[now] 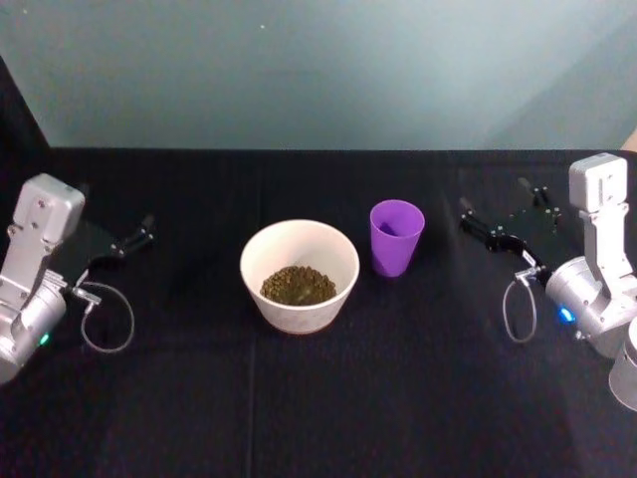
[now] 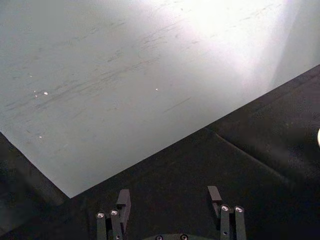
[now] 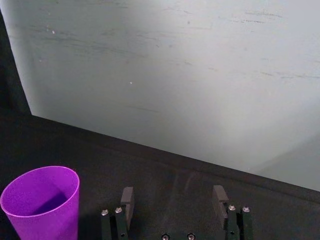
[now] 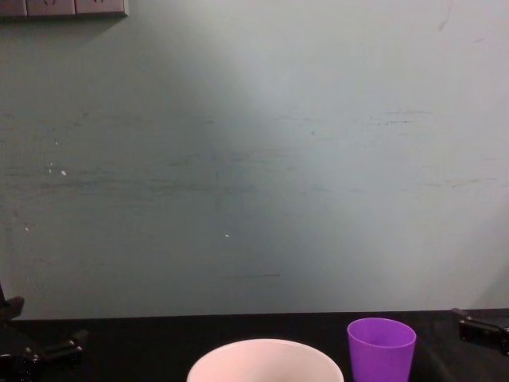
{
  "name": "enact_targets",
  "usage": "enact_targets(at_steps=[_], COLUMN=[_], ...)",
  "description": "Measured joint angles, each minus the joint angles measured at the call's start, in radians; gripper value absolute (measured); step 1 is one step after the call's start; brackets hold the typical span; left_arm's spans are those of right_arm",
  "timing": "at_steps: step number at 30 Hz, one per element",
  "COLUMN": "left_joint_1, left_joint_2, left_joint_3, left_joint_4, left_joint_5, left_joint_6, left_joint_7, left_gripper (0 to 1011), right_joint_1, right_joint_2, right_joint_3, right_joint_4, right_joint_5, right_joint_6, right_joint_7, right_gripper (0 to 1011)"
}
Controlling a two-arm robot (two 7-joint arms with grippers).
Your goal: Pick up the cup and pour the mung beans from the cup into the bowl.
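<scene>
The purple cup [image 1: 396,236] stands upright on the black table, just right of the white bowl [image 1: 261,261], apart from it. Mung beans [image 1: 298,286] lie in the bowl. In the chest view the cup [image 4: 382,348] sits right of the bowl's rim [image 4: 265,350]. My right gripper [image 1: 500,217] is open at the table's right side, well clear of the cup; its wrist view shows the cup [image 3: 42,201] off to one side of the open fingers [image 3: 127,201]. My left gripper [image 1: 129,239] rests open at the far left, with empty fingers [image 2: 123,202].
A pale wall [image 1: 318,70] rises behind the table's far edge. Black cloth [image 1: 328,398] covers the table. Loose cable loops hang by each wrist [image 1: 107,319] [image 1: 518,311].
</scene>
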Motion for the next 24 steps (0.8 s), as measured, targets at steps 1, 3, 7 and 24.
enact_targets(at_steps=[1,3,7,24], left_joint_1=[0.0,0.0,0.0,0.0], left_joint_2=[0.0,0.0,0.0,0.0], left_joint_3=[0.0,0.0,0.0,0.0], left_joint_4=[0.0,0.0,0.0,0.0], left_joint_5=[0.0,0.0,0.0,0.0], left_joint_6=[0.0,0.0,0.0,0.0], left_joint_7=[0.0,0.0,0.0,0.0], left_gripper=[1000,1000,1000,1000], right_joint_1=[0.0,0.0,0.0,0.0], right_joint_2=[0.0,0.0,0.0,0.0], right_joint_3=[0.0,0.0,0.001,0.002], right_joint_4=[0.0,-0.001,-0.002,-0.004], right_joint_5=[0.0,0.0,-0.001,-0.003], right_joint_6=[0.0,0.002,0.003,0.006], right_joint_7=[0.0,0.0,0.0,0.0], right_gripper=[1000,1000,1000,1000])
